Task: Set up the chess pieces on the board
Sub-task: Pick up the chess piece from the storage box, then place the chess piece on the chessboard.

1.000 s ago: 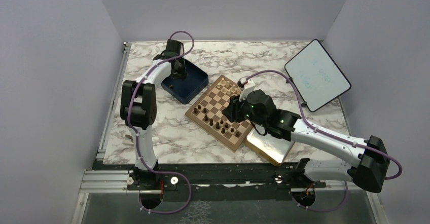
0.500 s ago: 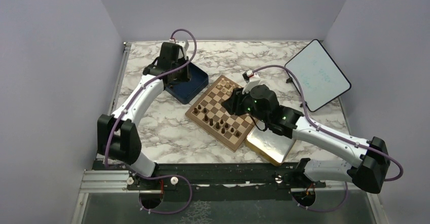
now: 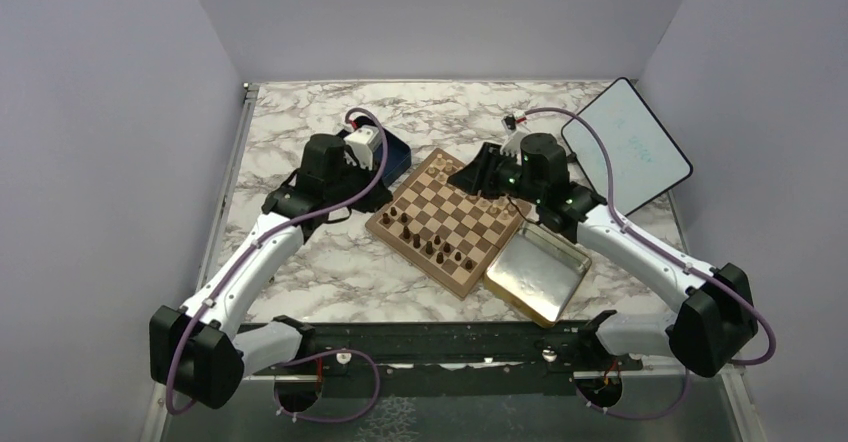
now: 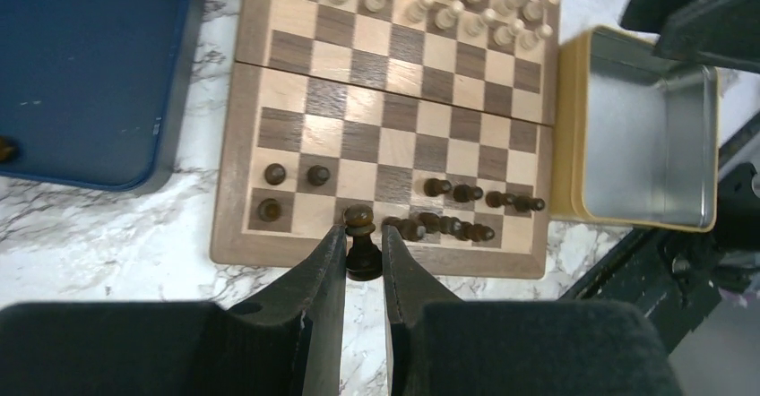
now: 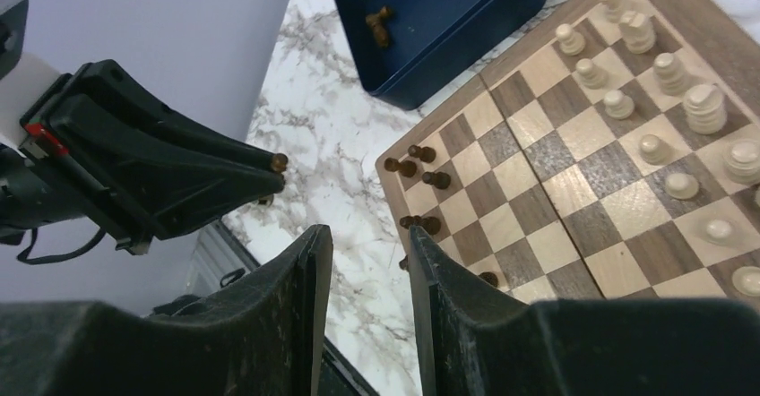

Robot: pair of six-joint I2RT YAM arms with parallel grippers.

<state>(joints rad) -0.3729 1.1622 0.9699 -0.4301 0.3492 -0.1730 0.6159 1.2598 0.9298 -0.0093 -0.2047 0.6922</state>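
A handover to our right claw is coming next, we are judging: our left claw [image 4: 363, 236] is gripping one dark chess piece [image 4: 360, 219] above the board [image 4: 394, 145], lower middle of frame; our right claw [image 5: 366, 235] is hanging open, empty.

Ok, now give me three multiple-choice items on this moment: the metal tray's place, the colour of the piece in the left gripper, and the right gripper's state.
1. Where does the metal tray lie?
A. beside the board, on the right arm's side.
B. on top of the board.
C. propped against a wall.

2. What colour is the chess piece in the left gripper?
A. pale beige.
B. red.
C. dark brown.

3. How is the right gripper?
A. shut on a pale piece.
B. open, nothing between its fingers.
C. shut on the tray's rim.

Key: 1 A, it lies by the board's edge; 2 C, dark in the left wrist view; 3 B, its wrist view shows an empty gap.
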